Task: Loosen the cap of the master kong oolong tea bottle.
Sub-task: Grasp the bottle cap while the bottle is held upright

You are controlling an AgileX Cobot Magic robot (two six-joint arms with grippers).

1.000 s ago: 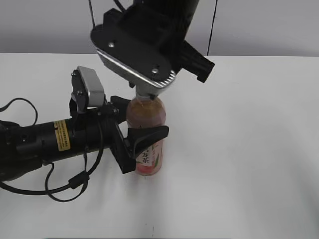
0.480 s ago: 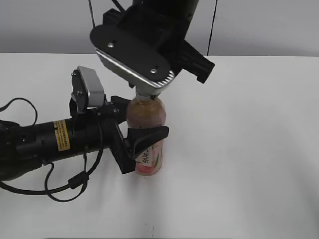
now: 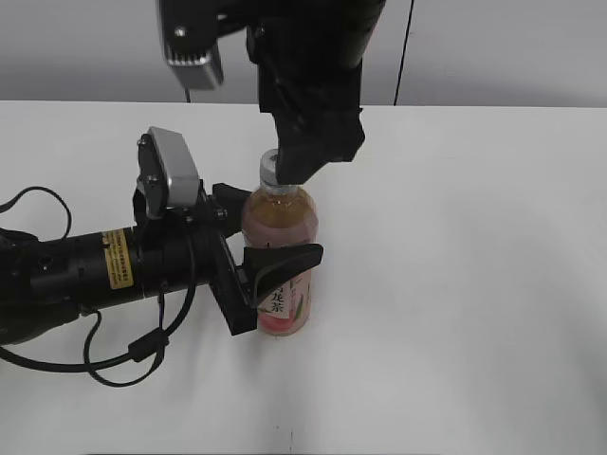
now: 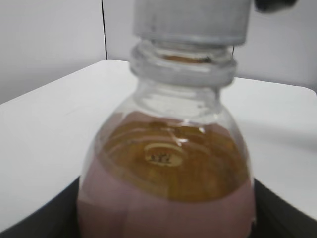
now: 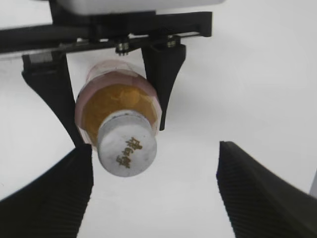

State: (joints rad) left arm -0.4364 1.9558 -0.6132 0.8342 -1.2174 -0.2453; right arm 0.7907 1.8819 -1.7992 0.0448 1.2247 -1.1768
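Exterior view: the slim clear plastic tea bottle with a pink label (image 3: 278,261) stands upright on the white bench (image 3: 455,284). The left end effector (image 3: 268,258) squeezes its middle. The right end effector (image 5: 153,186) is spread wide, its left finger beside the small round white cap (image 5: 127,149).

One bottle (image 3: 278,256), one cap (image 5: 127,148), two end effectors.
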